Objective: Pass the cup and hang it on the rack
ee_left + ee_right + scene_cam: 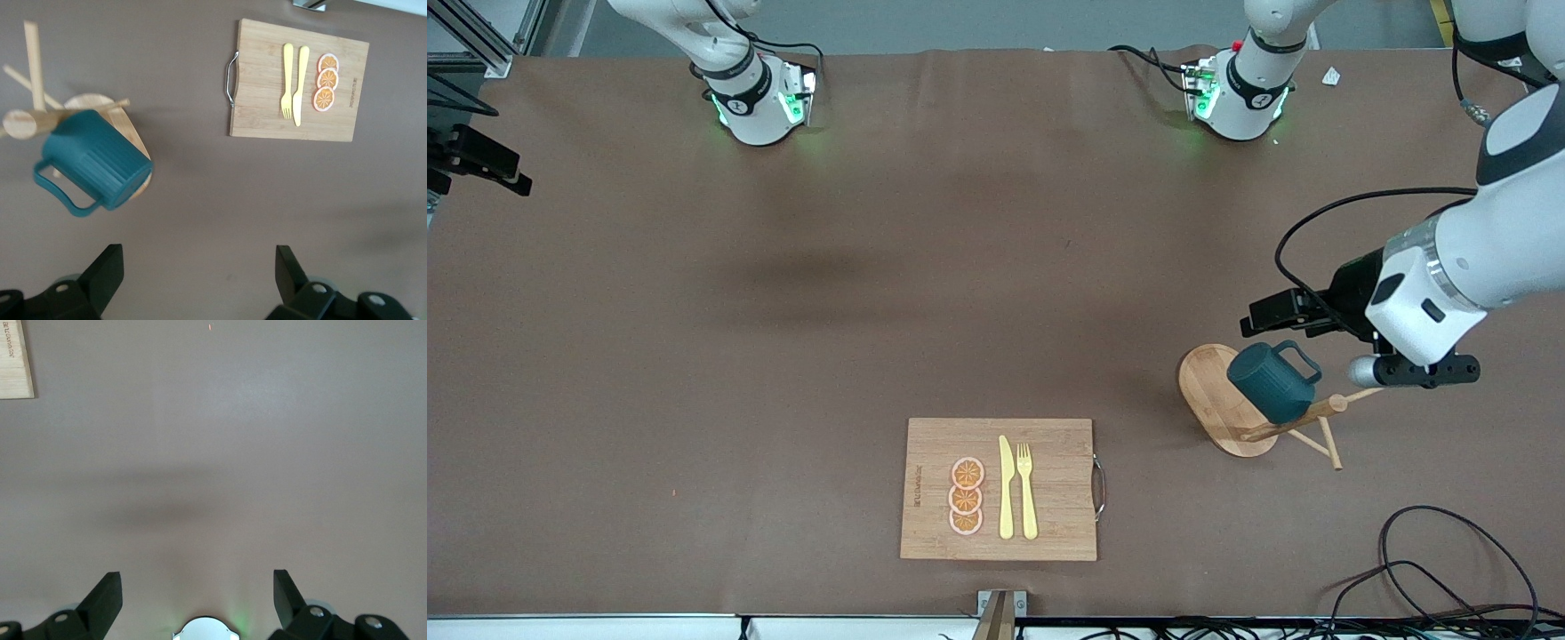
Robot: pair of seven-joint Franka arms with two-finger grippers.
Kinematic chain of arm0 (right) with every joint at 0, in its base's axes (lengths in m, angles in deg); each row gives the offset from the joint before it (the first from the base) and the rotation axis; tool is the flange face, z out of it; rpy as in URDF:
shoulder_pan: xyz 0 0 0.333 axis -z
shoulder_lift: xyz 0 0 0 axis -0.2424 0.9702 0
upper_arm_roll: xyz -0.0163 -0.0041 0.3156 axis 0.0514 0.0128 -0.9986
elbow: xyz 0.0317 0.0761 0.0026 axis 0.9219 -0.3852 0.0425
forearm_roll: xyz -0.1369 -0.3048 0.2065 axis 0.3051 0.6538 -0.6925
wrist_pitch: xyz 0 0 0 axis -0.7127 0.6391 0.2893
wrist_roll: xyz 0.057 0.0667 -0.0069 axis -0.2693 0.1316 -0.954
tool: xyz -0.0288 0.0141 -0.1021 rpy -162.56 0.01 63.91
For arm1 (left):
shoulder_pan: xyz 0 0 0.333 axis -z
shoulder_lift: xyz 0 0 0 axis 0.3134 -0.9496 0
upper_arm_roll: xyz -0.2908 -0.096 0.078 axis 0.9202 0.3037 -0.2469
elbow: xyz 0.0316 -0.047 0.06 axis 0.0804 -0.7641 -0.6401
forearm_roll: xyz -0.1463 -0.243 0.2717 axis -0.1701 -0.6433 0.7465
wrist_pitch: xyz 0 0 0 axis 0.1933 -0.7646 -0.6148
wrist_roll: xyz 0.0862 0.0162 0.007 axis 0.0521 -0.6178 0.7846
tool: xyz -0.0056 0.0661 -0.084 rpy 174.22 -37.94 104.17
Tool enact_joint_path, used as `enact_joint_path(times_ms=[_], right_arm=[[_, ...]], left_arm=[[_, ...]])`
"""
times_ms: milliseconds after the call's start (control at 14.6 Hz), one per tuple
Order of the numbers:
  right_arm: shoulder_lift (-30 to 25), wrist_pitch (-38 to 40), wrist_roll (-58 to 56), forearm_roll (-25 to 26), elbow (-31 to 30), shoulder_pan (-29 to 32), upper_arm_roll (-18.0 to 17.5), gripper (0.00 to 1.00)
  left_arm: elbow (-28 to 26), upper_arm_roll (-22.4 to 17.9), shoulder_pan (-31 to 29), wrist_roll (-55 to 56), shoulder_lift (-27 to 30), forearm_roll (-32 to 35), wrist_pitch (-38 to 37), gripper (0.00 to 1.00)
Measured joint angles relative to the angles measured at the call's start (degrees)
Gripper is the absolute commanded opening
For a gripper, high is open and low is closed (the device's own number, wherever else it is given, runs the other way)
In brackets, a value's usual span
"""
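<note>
**Cup on the rack, both my grippers empty**

The rack (1221, 402) stands toward my left arm's end, and the cup (1270, 380) hangs on its peg! My left gripper (193, 277) hovers just beside the cup, fingers spread. My right gripper (197, 593) waits, fingers spread over bare table.

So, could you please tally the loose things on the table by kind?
Cup: 1
Rack: 1
Cutting board: 1
Knife: 1
Fork: 1
Orange slices: 3
Total: 8
</note>
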Motion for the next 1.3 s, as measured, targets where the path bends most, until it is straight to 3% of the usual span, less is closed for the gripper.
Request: enact_joint_path(times_ms=[206,343,480,754,891,1029,1303], right_arm=[[0.00,0.00,0.00,0.00,0.00,0.00,0.01,1.00],[0.00,-0.01,0.00,0.00,0.00,0.00,0.01,1.00],[0.00,-0.02,0.00,0.00,0.00,0.00,0.01,1.00],[0.00,-0.02,0.00,0.00,-0.01,0.00,0.01,1.00],[0.00,-0.03,0.00,0.00,-0.01,0.00,0.01,1.00],[0.00,-0.05,0.00,0.00,-0.01,0.00,0.01,1.00],[0.00,-0.15,0.00,0.00,-0.01,0.00,0.00,1.00]], left_arm=[[0.93,-4.96,2.35,-8.44,5.04,-0.03,-1.83,1.00],[2.44,-11.17,6.68,-12.40,8.22,-1.29,-2.63,1.00],[3.52,-20.86,11.94,-17.37,12.24,-6.52,-2.73,1.00],[4.21,-45.19,22.57,-28.91,21.07,-21.22,-2.59,1.00],[3.98,-53.46,25.21,-34.28,24.38,-26.34,-2.62,1.00],[3.06,-58.44,26.57,-38.05,26.92,-28.19,-2.63,1.00],[-2.75,-64.33,30.45,-39.80,32.43,-28.46,-2.60,1.00]])
